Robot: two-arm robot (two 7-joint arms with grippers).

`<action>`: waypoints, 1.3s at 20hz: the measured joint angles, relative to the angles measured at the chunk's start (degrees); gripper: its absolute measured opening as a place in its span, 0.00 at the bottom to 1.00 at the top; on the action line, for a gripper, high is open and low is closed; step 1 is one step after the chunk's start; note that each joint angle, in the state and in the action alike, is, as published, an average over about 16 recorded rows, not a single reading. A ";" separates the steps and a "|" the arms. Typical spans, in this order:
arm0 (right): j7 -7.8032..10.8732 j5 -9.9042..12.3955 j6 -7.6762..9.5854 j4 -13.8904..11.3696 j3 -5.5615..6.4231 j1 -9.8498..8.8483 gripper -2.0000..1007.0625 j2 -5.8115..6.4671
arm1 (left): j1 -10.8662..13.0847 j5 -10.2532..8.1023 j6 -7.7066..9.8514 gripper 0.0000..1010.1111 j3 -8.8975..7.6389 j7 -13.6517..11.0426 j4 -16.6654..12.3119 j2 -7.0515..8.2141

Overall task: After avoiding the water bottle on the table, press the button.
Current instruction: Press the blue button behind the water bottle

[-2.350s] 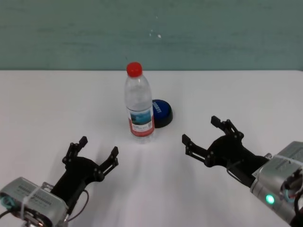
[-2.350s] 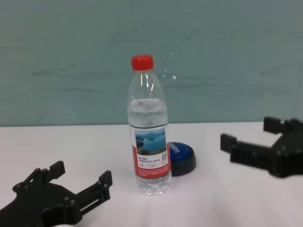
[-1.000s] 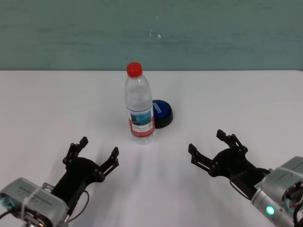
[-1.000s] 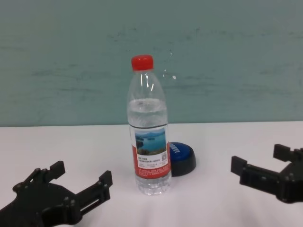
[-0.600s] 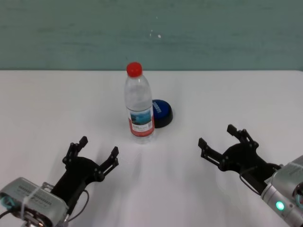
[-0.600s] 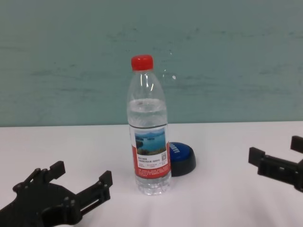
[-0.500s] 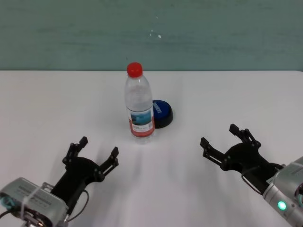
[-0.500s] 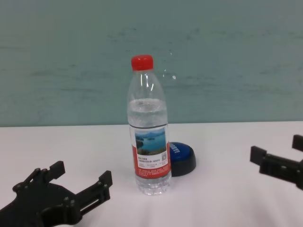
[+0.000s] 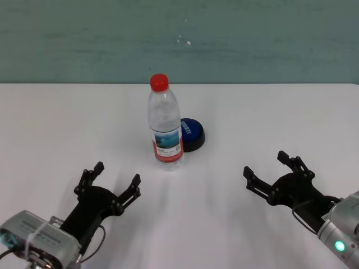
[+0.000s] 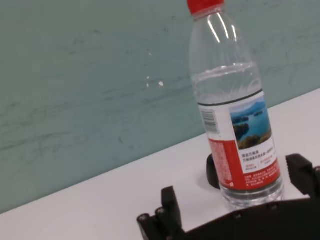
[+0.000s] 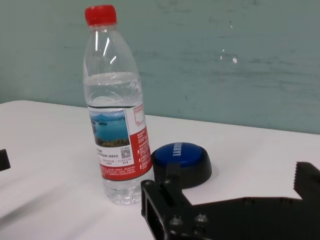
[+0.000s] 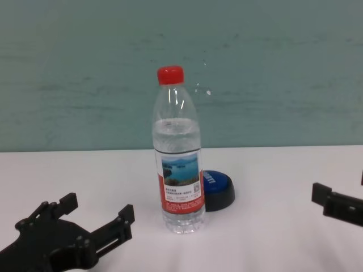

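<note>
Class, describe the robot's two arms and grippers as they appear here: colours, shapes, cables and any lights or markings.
Both the left gripper and the right gripper are matte black, each with two spread, notched fingers joined by small bolts. Behind each sits a silver-grey ribbed wrist housing. The left wrist carries thin cables and a teal ring at its end; the right shows a glowing green indicator light and a dark cable.

1. the water bottle (image 9: 165, 128) stands upright mid-table (image 9: 269, 117), the button (image 9: 192, 133) just right of it.
2. the left gripper (image 9: 109, 180), near left, fingers spread.
3. the right gripper (image 9: 270, 168), near right, also spread.
</note>
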 joint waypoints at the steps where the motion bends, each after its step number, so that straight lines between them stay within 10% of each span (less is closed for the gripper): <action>1: -0.02 -0.04 0.02 0.01 0.03 -0.06 1.00 0.02 | 0.00 0.00 0.00 0.99 0.00 0.00 0.00 0.00; 26: 0.97 1.01 0.37 1.30 0.30 2.02 1.00 0.45 | 0.00 0.00 0.00 0.99 0.00 0.00 0.00 0.00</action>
